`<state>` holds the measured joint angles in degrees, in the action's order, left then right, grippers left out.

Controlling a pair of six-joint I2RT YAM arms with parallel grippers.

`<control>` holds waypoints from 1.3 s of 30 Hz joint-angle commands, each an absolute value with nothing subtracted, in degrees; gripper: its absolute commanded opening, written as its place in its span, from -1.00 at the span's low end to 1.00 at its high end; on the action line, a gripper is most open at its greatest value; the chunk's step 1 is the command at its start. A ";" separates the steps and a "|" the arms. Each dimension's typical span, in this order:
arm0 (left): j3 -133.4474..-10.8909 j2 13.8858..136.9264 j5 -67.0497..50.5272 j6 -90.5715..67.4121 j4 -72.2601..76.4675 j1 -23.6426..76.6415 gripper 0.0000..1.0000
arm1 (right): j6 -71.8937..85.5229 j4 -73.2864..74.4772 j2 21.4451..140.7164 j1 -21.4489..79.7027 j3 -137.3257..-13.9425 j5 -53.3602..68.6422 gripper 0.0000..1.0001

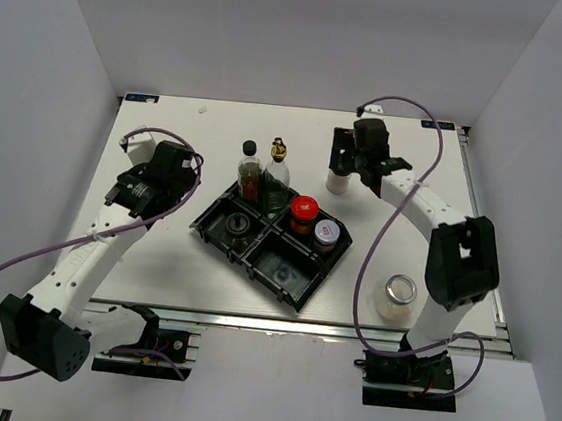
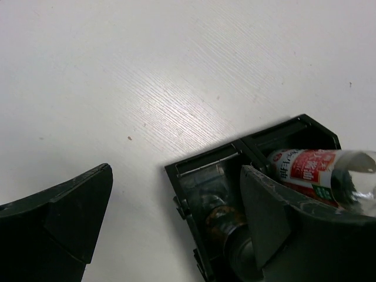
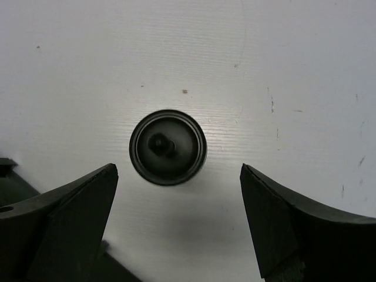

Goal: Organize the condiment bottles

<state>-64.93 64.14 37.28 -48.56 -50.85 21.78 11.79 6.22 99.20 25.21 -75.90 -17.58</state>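
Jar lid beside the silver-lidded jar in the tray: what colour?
Red. The jar lid shows best in the top external view.

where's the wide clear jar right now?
Top view: the wide clear jar stands alone on the table's near right side, outside the black tray, just left of the right arm.

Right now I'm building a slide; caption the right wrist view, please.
Open right gripper hovering above a black-capped shaker on the white table.
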 commanded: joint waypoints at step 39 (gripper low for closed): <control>-57.13 64.07 33.49 -47.99 -37.89 16.00 0.96 | 8.53 6.86 86.15 24.08 -76.91 -8.37 -0.85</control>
<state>-57.65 64.77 33.61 -47.94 -39.99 16.84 10.57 13.43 95.66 24.34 -77.10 -13.04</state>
